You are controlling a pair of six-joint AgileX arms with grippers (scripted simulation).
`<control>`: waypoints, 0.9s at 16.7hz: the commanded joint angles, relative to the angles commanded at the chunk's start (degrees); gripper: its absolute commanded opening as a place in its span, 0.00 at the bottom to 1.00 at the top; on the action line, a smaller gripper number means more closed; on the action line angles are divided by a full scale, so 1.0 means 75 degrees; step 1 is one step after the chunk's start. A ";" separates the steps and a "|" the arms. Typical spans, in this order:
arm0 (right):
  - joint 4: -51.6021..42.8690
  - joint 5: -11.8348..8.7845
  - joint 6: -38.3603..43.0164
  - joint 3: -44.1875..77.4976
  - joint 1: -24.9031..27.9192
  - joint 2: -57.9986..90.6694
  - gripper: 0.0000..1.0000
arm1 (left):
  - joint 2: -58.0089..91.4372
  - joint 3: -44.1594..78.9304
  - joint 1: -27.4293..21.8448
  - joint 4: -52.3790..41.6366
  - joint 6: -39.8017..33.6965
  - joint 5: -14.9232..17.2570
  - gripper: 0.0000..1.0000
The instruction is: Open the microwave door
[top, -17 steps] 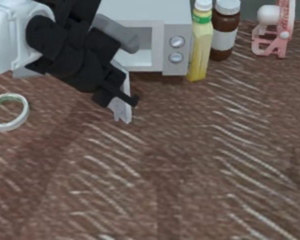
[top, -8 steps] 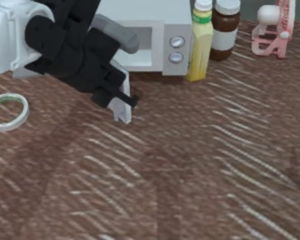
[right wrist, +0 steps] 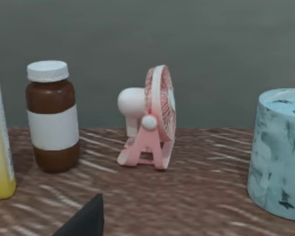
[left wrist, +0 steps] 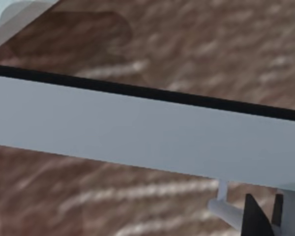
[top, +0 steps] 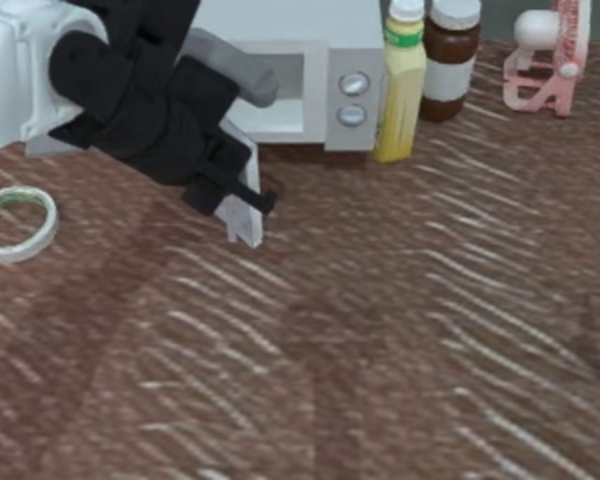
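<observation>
- As the top view shows it, the microwave stands at the far edge of the table, left of centre, its pale inside exposed. The microwave door is swung well out toward the near side, so the opening looks largely done.
- Same view: the left gripper is at the door's free edge. A yellow bottle, brown jar, pink fan and tape roll stand by.
- Left wrist view: the door fills the frame edge-on; dark fingers close on its handle, partly cut off.
- Right wrist view: the right arm is parked off the top view; whether its gripper is open cannot be told.
</observation>
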 joint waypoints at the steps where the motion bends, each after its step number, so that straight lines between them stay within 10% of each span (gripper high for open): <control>1: 0.0000 0.0000 0.0000 0.0000 0.0000 0.0000 1.00 | 0.0000 0.0000 0.0000 0.0000 0.0000 0.0000 0.00; 15: 0.0000 0.0000 0.0000 0.0000 0.0000 0.0000 1.00 | -0.0312 -0.0312 0.0486 -0.0204 0.1196 0.0652 0.00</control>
